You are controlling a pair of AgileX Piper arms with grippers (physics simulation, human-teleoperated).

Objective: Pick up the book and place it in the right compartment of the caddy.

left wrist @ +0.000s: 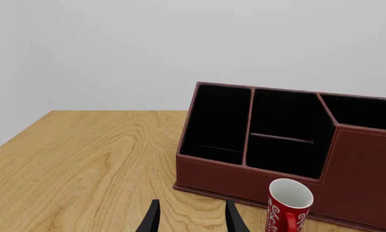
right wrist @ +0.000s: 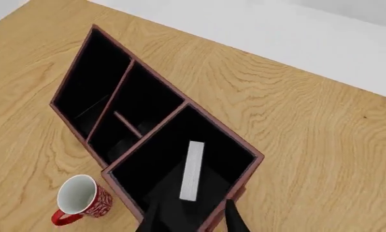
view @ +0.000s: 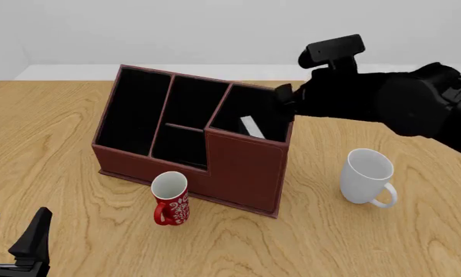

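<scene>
Book (right wrist: 192, 170) inside right compartment (right wrist: 225, 145) of caddy (view: 242, 167), leaning, white page edge up. Right pincer (right wrist: 191, 223) above it — fingers spread, pinching nothing. Left pincer (left wrist: 191, 217) spread, low over desk (view: 53, 156). Red mug (view: 170, 199) touching caddy front.

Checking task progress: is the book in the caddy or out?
In. The book's white page edges show inside the caddy's right compartment, leaning.

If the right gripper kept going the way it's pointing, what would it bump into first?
Most likely the book, standing in the caddy's right compartment. The right gripper points down into that slot, fingers apart, with the book's white page edges straight ahead, though depth is hard to judge.
</scene>
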